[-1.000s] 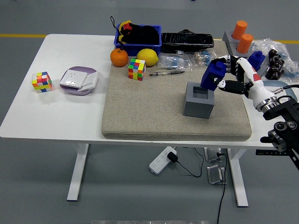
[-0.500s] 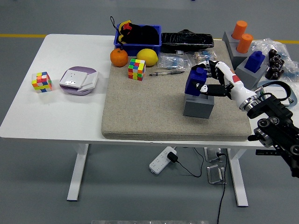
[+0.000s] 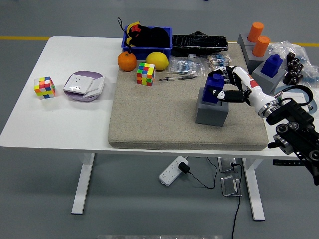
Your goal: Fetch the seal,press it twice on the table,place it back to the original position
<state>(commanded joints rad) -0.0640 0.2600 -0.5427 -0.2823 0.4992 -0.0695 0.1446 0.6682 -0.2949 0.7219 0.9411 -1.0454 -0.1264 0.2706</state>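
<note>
Taking the gray felt mat (image 3: 164, 119) as the landmark, well to its left on the bare white table (image 3: 30, 129) lie a small colour cube (image 3: 44, 87) and, nearer the mat, a white and lilac socket box (image 3: 83, 86). On the mat's far left corner stand an orange (image 3: 127, 61), a lemon (image 3: 157, 59) and a second colour cube (image 3: 146, 73); just behind them sits a blue bin (image 3: 147, 46) whose dark contents are hard to make out. A pen (image 3: 178, 77) and clear plastic bags (image 3: 189, 64) lie along the mat's far edge, with a black wrapped bundle (image 3: 199, 43) beyond it. On the mat's right half stands the gray holder (image 3: 212, 110), and the blue seal (image 3: 214, 88) is tilted at the top of its recess, its lower end still in view. The right hand (image 3: 237, 87), white and black, reaches in from the right with fingers curled around the seal; whether they press it firmly cannot be told. Off the mat's far right corner stand two orange seals (image 3: 258, 39) and another blue seal (image 3: 272, 64) in gray holders, partly cut off by more bags.
</note>
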